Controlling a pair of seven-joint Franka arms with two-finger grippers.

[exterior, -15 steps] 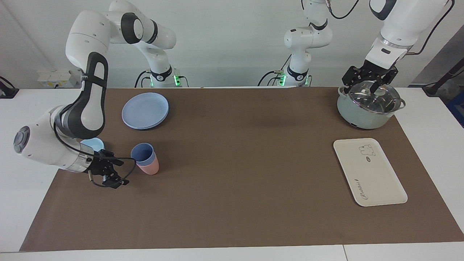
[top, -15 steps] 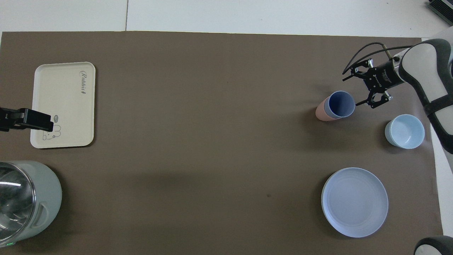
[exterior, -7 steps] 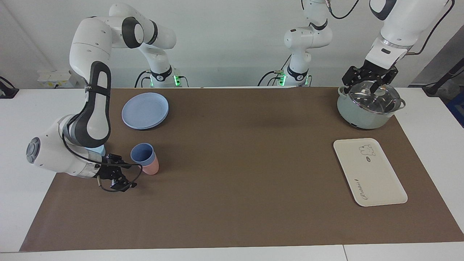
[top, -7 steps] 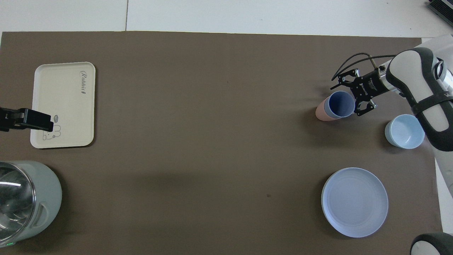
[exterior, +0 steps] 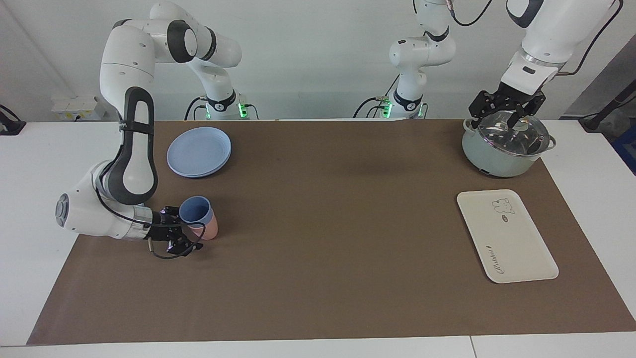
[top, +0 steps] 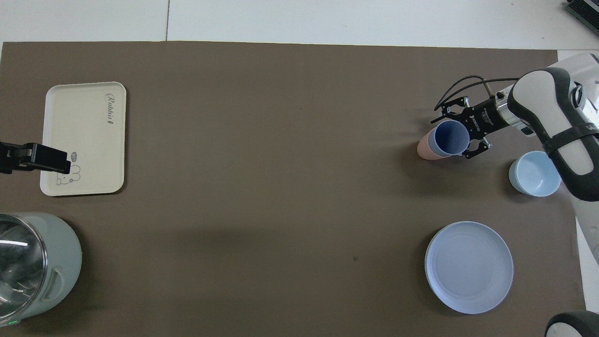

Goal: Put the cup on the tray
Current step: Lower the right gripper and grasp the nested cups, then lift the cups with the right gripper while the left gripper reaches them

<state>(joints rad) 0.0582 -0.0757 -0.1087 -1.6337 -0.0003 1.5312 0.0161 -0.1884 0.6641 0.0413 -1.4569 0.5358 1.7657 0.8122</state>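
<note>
Right gripper [exterior: 185, 233] now slid in from beside, fingers wide open around small blue plastic cup [exterior: 196, 211], not squeezing yet. Cup nested in pink cup on brown mat, well apart from flat cream tray [exterior: 516, 248]. Grab looks next. Left gripper [exterior: 507, 107] waits high above table, fingers spread.

Both arms have glossy white rounded shells with black joint bands and dark grey panels along some links. A round grey cap closes one elbow joint. The right gripper [exterior: 181, 232] is black, skeletal metal, trailed by a thin looping black cable. The left gripper [exterior: 507, 107] is likewise black. Green lights glow at both bases.
</note>
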